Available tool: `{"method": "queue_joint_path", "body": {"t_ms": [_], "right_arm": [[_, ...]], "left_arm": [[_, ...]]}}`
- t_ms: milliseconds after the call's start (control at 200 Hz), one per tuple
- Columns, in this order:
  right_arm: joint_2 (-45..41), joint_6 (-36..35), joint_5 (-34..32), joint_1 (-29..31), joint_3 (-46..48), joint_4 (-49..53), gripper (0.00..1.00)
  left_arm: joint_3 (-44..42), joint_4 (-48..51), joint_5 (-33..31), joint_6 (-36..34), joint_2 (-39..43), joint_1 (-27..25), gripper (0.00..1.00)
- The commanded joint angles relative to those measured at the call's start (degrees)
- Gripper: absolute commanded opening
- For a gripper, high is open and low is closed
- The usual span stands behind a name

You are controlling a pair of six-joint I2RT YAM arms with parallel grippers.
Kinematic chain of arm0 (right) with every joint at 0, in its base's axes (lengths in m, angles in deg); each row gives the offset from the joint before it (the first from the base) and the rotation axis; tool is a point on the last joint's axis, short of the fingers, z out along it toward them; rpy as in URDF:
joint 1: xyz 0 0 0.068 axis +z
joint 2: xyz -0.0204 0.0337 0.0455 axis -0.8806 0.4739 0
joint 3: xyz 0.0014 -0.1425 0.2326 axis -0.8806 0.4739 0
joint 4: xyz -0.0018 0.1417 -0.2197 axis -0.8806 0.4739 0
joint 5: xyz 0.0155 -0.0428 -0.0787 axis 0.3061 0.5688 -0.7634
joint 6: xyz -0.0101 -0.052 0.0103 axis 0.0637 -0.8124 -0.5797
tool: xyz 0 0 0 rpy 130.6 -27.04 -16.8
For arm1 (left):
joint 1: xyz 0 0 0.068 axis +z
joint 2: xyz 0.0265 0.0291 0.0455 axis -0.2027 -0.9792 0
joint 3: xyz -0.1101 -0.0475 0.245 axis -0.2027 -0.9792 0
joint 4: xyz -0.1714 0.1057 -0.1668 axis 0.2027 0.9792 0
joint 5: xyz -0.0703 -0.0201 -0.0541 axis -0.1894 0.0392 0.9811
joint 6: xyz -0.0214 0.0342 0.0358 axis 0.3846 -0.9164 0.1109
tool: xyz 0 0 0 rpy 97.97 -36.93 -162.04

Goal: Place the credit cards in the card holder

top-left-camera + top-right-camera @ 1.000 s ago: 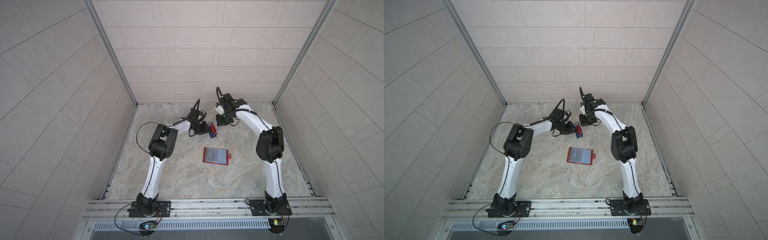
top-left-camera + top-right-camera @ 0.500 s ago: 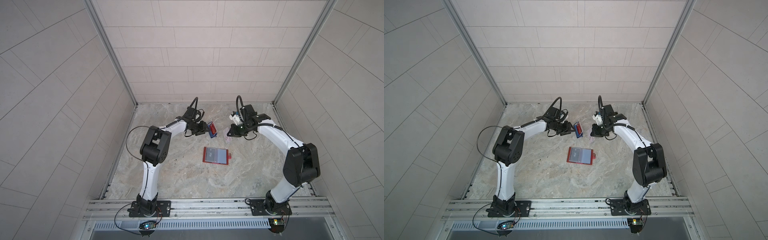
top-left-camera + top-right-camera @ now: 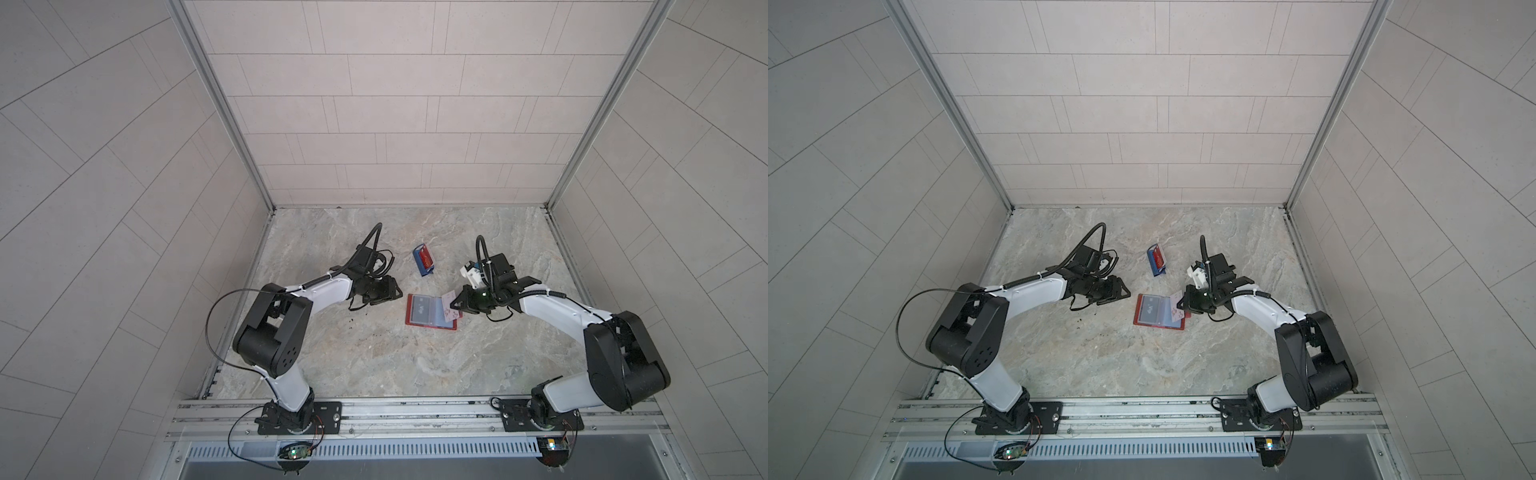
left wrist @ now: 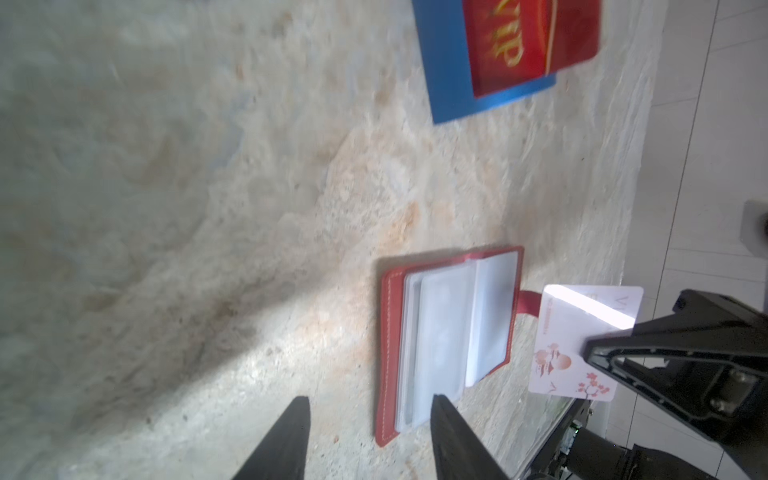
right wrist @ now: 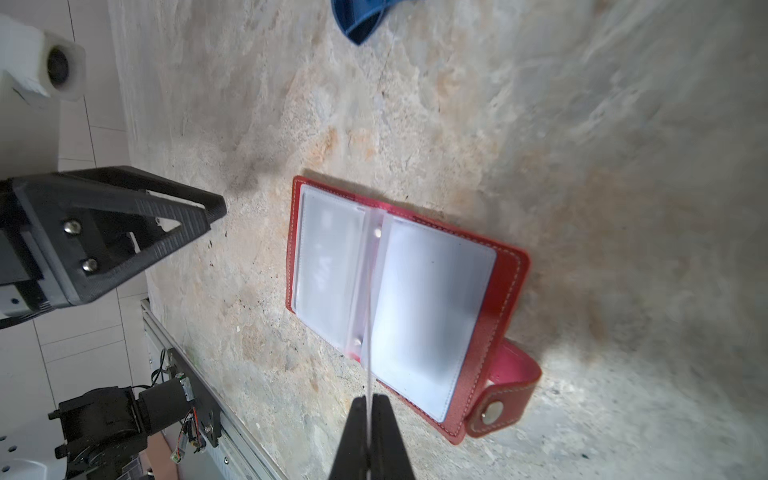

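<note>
The card holder (image 3: 432,322) (image 3: 1158,323) lies open on the table, clear sleeves up, and a grey card (image 3: 422,309) shows in its left sleeve. My right gripper (image 3: 457,305) (image 5: 369,405) is shut on a pale credit card (image 4: 573,332) (image 5: 369,332) with pink blossoms, held on edge just above the holder's right half (image 5: 432,299). A little left of the holder, my left gripper (image 3: 397,291) (image 4: 368,401) stands open and empty. Behind the holder, a red credit card (image 3: 424,261) (image 4: 532,41) leans in the blue stand (image 3: 427,272).
The holder's snap tab (image 5: 507,399) sticks out on the right gripper's side. The marble table is walled by tiles at the back and both sides, and an aluminium rail (image 3: 415,411) with the arm bases runs along the front.
My right arm carried the pale card from the blue stand forward to the holder. My left gripper opened and drew back from the stand to the holder's left.
</note>
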Motion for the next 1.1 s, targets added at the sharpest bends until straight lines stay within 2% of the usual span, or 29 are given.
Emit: {"method": "queue_joint_path", "body": {"t_ms": [0,375,781,1096], "right_arm": [[0.53,3.29,2.01,0.71,2.38,-7.81,0.00],[6.53,6.44,4.32,1.90,3.98,-15.28,0.00],[11.87,10.18,6.19,1.99,4.94,-22.01,0.00],[14.31,10.51,8.70,2.08,4.46,-23.93,0.00]], "left_arm": [[-2.89,-6.35,-0.24,0.94,1.99,-2.16,0.52],[-8.20,-18.74,4.10,6.07,-2.62,-4.04,0.52],[-9.61,-19.12,5.17,6.34,-3.67,-5.15,0.44],[-10.52,-19.68,4.57,7.35,-4.46,-6.25,0.37]]}}
